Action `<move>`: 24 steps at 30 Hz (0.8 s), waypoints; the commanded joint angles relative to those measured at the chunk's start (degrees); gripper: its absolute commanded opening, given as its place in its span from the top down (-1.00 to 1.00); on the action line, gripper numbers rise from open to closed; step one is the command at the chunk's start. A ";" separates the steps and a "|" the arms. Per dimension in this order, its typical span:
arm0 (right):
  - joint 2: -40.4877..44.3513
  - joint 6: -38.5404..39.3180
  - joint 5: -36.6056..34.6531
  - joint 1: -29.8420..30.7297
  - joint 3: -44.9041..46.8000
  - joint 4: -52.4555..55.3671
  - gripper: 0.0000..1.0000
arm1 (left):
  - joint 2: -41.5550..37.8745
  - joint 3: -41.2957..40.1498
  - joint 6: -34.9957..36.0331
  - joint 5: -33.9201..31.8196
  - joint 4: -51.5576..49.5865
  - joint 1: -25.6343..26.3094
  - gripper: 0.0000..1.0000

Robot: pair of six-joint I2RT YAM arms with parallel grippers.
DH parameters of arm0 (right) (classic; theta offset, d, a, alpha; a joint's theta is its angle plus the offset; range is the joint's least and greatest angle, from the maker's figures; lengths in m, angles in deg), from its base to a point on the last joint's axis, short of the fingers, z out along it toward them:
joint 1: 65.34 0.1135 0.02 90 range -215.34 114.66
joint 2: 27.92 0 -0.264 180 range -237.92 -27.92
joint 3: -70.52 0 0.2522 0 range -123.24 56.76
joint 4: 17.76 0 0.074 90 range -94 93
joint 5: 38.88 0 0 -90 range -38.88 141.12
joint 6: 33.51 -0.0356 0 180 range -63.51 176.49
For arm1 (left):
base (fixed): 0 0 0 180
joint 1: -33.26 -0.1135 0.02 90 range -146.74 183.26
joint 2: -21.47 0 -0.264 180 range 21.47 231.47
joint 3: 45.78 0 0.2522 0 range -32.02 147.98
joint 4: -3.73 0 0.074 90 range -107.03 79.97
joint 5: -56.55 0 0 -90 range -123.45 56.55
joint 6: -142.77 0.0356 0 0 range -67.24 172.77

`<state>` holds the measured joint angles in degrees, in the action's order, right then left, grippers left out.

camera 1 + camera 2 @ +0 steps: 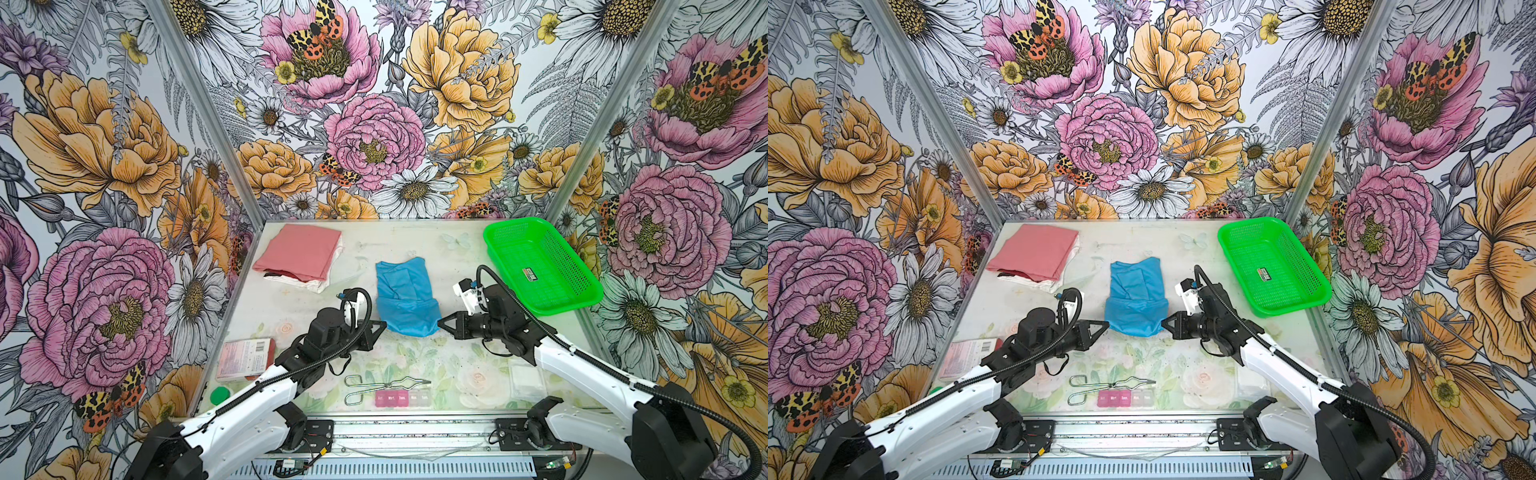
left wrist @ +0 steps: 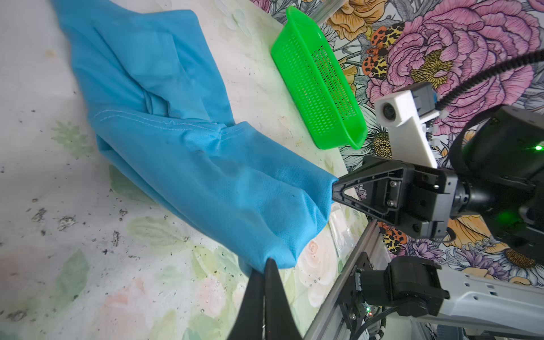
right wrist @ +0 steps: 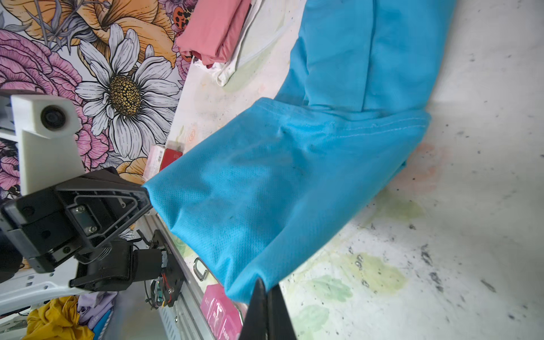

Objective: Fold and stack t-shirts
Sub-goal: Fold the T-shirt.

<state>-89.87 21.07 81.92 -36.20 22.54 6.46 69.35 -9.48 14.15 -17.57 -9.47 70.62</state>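
step: crosswise fold of the blue t-shirt (image 1: 405,295), judged mid-fold; near end is gripped but not yet laid over.
blue t-shirt: centre of the table (image 1: 415,241), already narrowed into a long strip running away from the robot. Far part lies flat. Near end is raised off the surface and stretched between the two hands.
left hand (image 1: 383,326): closed, pinching the near left corner of the blue t-shirt. The left wrist view shows the tips shut on the fabric edge.
right hand (image 1: 441,322): closed, pinching the near right corner. Same seen in the right wrist view, cloth bunched at the tips.
stack: pink t-shirt (image 1: 297,251) folded on top at the far left of the table, white t-shirt (image 1: 309,286) under it, a dark edge between them. Well apart from the blue one.
progress: looks late. Pile already built, blue one is the only shirt loose on the table.
next move: carry both corners together toward the far end and keep them level and taut. Lay edge on edge, then let go. After that the fold has to go onto the pink pile.
risk: uneven travel skews the fold; thin fabric may slip from a pinch.
other: green basket (image 1: 569,305) at far right, not involved.
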 commanded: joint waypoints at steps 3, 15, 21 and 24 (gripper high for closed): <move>6.46 -2.54 -2.32 3.05 -0.71 2.22 1.00 | -7.08 0.05 0.06 1.18 -4.28 2.20 1.00; 3.96 -1.58 -6.50 5.59 -5.02 1.98 1.00 | -7.93 1.89 0.00 -3.08 -2.23 3.04 1.00; -6.86 -1.14 -7.04 2.04 -10.77 1.78 1.00 | -3.37 0.97 -2.58 3.62 6.31 -5.53 1.00; -11.34 -0.15 -7.60 -0.08 -13.94 1.08 1.00 | 1.56 2.09 -2.14 6.27 8.85 -8.55 1.00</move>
<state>-98.63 19.67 76.07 -34.73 11.92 8.99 67.86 -9.39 12.32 -15.54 -6.17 64.09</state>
